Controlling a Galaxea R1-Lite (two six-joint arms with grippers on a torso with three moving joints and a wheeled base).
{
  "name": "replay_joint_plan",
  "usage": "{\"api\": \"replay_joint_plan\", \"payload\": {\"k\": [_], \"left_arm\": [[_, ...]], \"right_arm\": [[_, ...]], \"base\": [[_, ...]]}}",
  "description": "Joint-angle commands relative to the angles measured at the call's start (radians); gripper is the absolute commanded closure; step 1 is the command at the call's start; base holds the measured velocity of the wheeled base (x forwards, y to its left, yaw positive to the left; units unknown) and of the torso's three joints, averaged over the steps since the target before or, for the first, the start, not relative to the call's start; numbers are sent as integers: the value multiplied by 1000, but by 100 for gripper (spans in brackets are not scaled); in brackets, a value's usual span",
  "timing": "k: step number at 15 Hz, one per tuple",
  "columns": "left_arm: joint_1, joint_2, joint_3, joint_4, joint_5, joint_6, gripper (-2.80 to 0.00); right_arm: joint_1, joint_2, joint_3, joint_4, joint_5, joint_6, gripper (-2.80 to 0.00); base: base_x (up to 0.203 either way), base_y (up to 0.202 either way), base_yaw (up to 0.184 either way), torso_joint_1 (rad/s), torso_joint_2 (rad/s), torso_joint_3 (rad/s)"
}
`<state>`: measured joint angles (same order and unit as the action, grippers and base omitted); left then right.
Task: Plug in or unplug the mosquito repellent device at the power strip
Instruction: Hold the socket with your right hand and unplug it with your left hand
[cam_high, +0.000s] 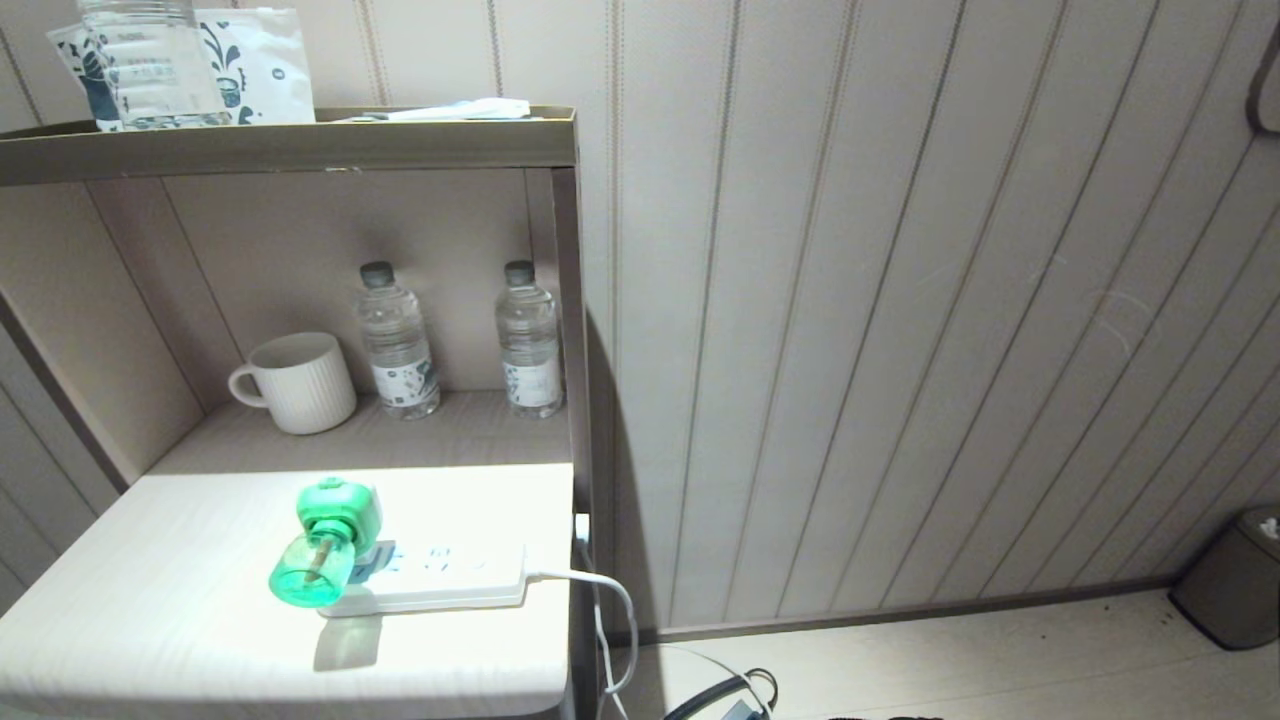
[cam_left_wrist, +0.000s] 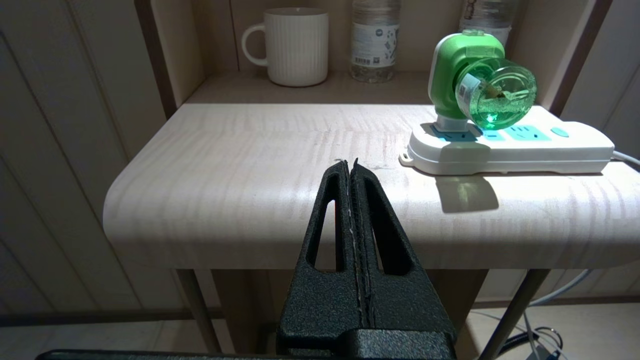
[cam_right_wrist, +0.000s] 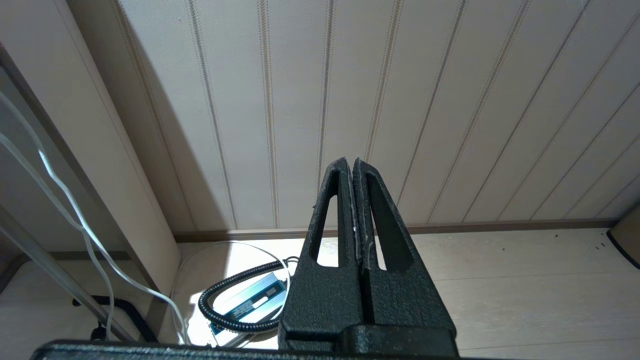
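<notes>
Closest to us in the left wrist view is the left pincer (cam_left_wrist: 351, 165), its two black fingers pressed flat together, clenched on nothing. We see its tips hanging level with the near edge of the pale wooden surface (cam_left_wrist: 240, 165), in front of it and not touching anything.

Beyond the tips and off to the robot's right lies the power strip (cam_left_wrist: 510, 150), flat on the surface with its white cable (cam_high: 600, 590) running off the right end and down toward the floor. We find the mosquito repellent device (cam_left_wrist: 475, 80) plugged into the strip's end socket, the one farthest from the cable. Its green body stands up from the socket while the translucent green bottle tilts out toward us. Device and left pincer are well apart, with bare surface between them.

Behind the surface, on the shelf, we see a white ribbed mug (cam_high: 297, 382) and two clear water bottles (cam_high: 397, 340).

Our right pincer (cam_right_wrist: 354, 167) is likewise clenched and empty, held low beside the furniture and pointing at the panelled wall (cam_right_wrist: 400, 100) and floor.
</notes>
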<state>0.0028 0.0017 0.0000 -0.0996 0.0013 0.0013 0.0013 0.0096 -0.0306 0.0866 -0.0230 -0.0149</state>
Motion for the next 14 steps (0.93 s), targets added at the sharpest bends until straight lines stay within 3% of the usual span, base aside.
{"api": "replay_joint_plan", "payload": {"k": [1,14], "left_arm": [[0,0,0,-4,2,-2,0],[-1,-1,0,1,-1,-4,0]], "right_arm": [[0,0,0,1,0,0,0],[0,0,0,1,0,0,0]], "base": [[0,0,0,0,0,0],[0,0,0,0,0,0]]}}
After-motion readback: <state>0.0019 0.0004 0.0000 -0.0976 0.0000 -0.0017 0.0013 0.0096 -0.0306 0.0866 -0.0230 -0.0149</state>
